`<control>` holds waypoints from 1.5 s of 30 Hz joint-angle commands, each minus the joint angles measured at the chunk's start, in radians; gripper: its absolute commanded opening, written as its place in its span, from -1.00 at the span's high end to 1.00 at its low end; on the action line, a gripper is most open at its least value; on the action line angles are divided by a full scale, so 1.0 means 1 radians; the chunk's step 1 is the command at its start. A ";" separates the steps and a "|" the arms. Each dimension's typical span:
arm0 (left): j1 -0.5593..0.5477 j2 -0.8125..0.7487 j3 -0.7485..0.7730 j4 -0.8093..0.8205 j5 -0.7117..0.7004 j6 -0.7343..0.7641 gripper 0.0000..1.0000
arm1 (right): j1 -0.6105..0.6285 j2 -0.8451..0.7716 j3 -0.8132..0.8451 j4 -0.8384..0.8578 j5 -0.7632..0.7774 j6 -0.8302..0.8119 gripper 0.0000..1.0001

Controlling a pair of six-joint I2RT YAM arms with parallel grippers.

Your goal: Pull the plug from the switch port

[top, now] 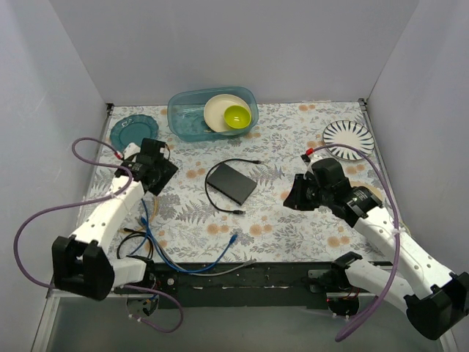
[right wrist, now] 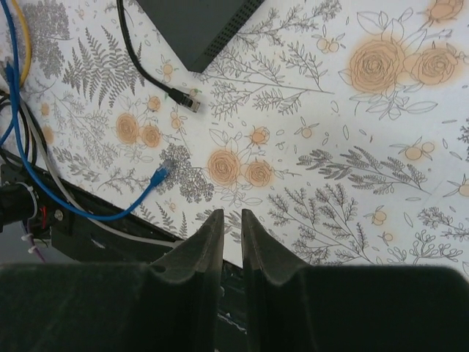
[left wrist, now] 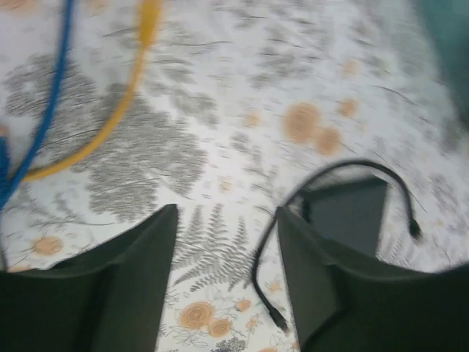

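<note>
The switch point(top: 231, 183) is a flat black box lying mid-table; it also shows in the left wrist view point(left wrist: 348, 213) and the right wrist view point(right wrist: 198, 26). A thin black cable point(top: 209, 192) curves round its left side. One plug point(top: 241, 212) lies loose on the cloth by the near corner and shows in the right wrist view point(right wrist: 192, 99). The other end point(top: 256, 160) lies past the far corner. My left gripper point(top: 165, 176) is open and empty left of the switch point(left wrist: 227, 242). My right gripper point(top: 293, 199) is shut and empty to the right point(right wrist: 231, 214).
A teal tub point(top: 183, 117) with a cream plate and a green bowl point(top: 237, 116) stands at the back. A teal plate point(top: 132, 132) is back left, a striped plate point(top: 348, 137) back right. Blue cables point(top: 220, 253) and a yellow cable point(left wrist: 110, 125) lie front left near the black rail point(top: 242, 275).
</note>
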 commanded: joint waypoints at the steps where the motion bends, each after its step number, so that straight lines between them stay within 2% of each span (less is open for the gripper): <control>1: -0.230 -0.145 0.008 0.187 -0.126 0.048 -0.31 | 0.003 0.058 0.095 0.077 0.032 -0.031 0.52; 3: -0.343 -0.125 -0.018 0.231 -0.056 0.031 -0.52 | 0.003 0.101 0.106 0.077 0.038 -0.054 0.52; 6: -0.481 0.031 -0.020 0.220 0.020 -0.033 -0.50 | 0.003 0.134 0.101 0.078 0.044 -0.064 0.53; 9: -0.645 0.168 0.023 0.162 -0.043 -0.124 -0.51 | 0.003 0.141 0.089 0.094 0.046 -0.056 0.53; 10: -0.676 0.197 0.034 0.080 -0.063 -0.185 -0.80 | 0.003 0.141 0.080 0.098 0.043 -0.053 0.53; 11: -0.704 0.232 0.064 0.050 -0.064 -0.252 -0.95 | 0.003 0.138 0.077 0.105 0.038 -0.051 0.53; 15: -0.713 0.412 0.196 -0.097 -0.074 -0.311 -0.97 | 0.003 0.122 0.069 0.095 0.046 -0.047 0.53; 23: -0.721 0.505 0.246 -0.054 -0.055 -0.330 -0.96 | 0.003 0.073 0.040 0.046 0.063 -0.073 0.53; 27: -0.735 0.424 0.182 0.065 -0.054 -0.351 -0.96 | 0.003 0.041 0.018 0.029 0.069 -0.082 0.53; 29: -0.735 0.410 0.143 0.099 -0.045 -0.357 -0.92 | 0.003 0.029 0.014 0.020 0.072 -0.088 0.53; 31: -0.735 0.441 0.175 0.075 -0.041 -0.382 -0.86 | 0.003 0.023 0.015 0.017 0.075 -0.094 0.53; 36: -0.735 0.605 0.247 -0.045 0.001 -0.414 -0.75 | 0.003 0.023 0.038 -0.001 0.083 -0.123 0.53; 39: -0.735 0.614 0.214 -0.054 0.038 -0.426 -0.56 | 0.001 0.024 0.049 -0.006 0.095 -0.137 0.53; 40: -0.735 0.607 0.195 -0.051 0.046 -0.429 -0.39 | 0.003 0.020 0.046 -0.004 0.100 -0.139 0.53; 45: -0.733 0.495 0.047 -0.036 0.072 -0.448 0.14 | 0.003 0.006 0.018 0.014 0.094 -0.134 0.53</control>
